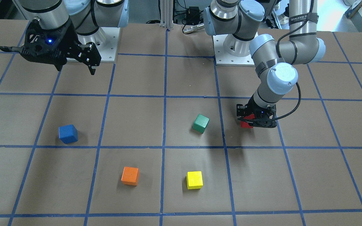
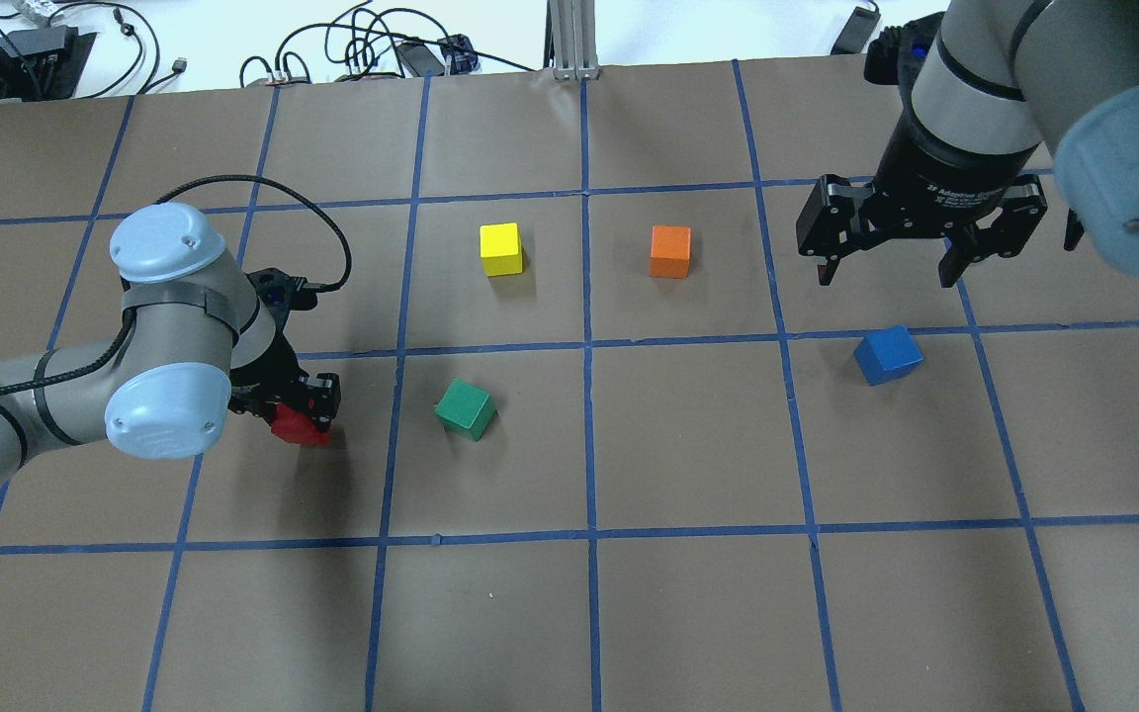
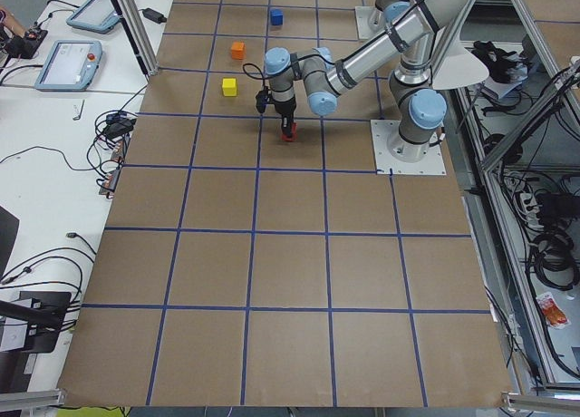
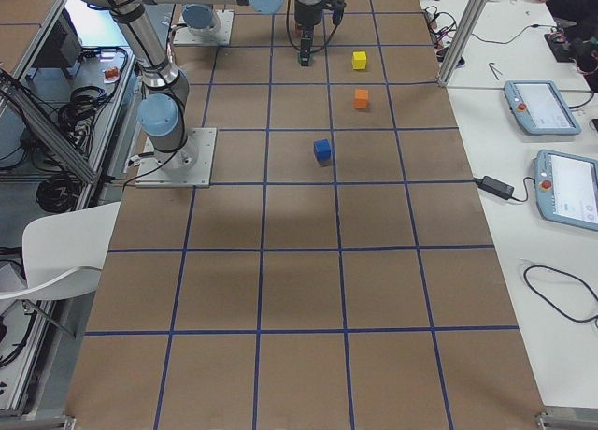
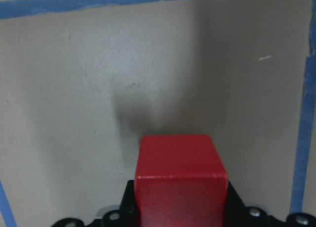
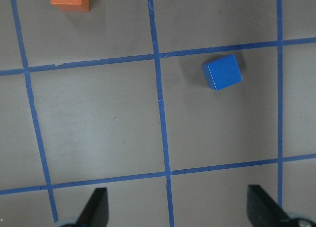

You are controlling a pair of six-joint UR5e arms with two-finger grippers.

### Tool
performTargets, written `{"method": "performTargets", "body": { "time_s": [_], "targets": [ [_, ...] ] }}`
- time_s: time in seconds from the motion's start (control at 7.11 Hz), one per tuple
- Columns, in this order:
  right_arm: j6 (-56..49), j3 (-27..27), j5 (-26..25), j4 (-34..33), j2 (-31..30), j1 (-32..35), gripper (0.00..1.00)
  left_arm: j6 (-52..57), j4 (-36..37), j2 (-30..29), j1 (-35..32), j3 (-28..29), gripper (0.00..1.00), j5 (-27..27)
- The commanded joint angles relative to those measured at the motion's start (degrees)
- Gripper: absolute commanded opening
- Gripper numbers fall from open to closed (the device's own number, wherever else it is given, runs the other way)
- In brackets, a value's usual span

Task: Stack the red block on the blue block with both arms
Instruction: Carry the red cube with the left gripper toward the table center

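We read "WANJEED" on a black strap (image 1: 303, 18) round the left arm (image 1: 303, 47). White print above the right gripper (image 2: 886, 279) starts "2F Adaptive"; the rest is too small.

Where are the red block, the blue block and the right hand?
red block (image 5: 177, 158), left wrist view, on its upper face.
blue block (image 2: 888, 354), overhead view, on its top face.
right hand (image 2: 886, 278), overhead view, midway between its open fingertips.
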Motion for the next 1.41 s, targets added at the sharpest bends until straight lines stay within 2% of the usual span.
{"method": "performTargets", "body": {
  "time_s": [0.0,0.14,0.42,0.56,0.7,0.99,1.27],
  "targets": [
    [-0.1,0.0,-0.5,0.0,0.0,0.0,1.00,-2.8,-9.3,-0.6,-2.2,10.9,0.10,-5.5],
    [0.9,0.0,-0.5,-0.1,0.0,0.1,1.00,-8.0,-12.6,-1.7,-6.6,16.7,0.10,-6.5],
    [1.1,0.0,-0.5,-0.3,0.0,0.1,1.00,-20.8,-13.1,-7.3,-18.5,25.8,0.10,-6.6],
    [1.0,0.0,-0.5,-0.4,0.0,0.1,1.00,-24.5,-12.2,-10.4,-24.5,28.2,0.10,-6.5],
    [0.7,0.0,-0.7,-0.3,0.0,0.0,1.00,-27.1,-11.4,-12.7,-26.9,28.5,0.10,-6.5],
    [0.2,0.0,-1.7,-0.7,0.1,-0.2,1.00,-31.3,-2.3,-16.8,-31.1,28.7,0.11,-6.5],
    [-0.1,0.1,-3.0,-3.1,0.4,-0.6,1.00,-32.1,-1.5,-20.1,-32.0,28.5,0.18,-5.8]
  ]
}}
